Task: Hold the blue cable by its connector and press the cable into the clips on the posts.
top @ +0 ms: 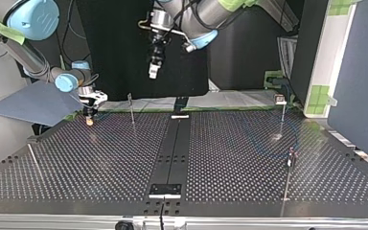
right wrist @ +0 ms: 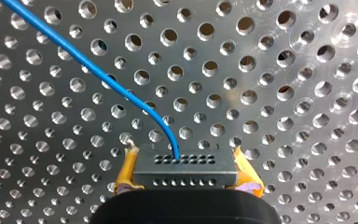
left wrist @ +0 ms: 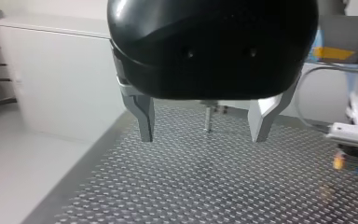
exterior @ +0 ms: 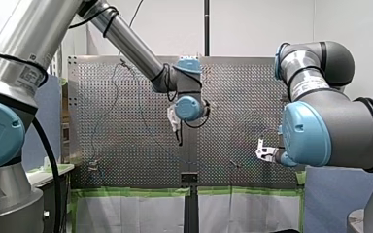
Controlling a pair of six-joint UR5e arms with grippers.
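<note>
In the right wrist view my right gripper is shut with its yellow pads on a grey connector. The blue cable leaves the connector and curves away over the perforated plate. At the top view's left, my right gripper sits low at the table's far edge, near a thin post. My left gripper hangs high above the table, its metal fingers open and empty, with a post ahead between them. It also shows in the top view and front view.
More posts stand on the perforated table: one at the top view's far right, one nearer, one at the left. A black rail runs down the middle. My right gripper appears beside my left.
</note>
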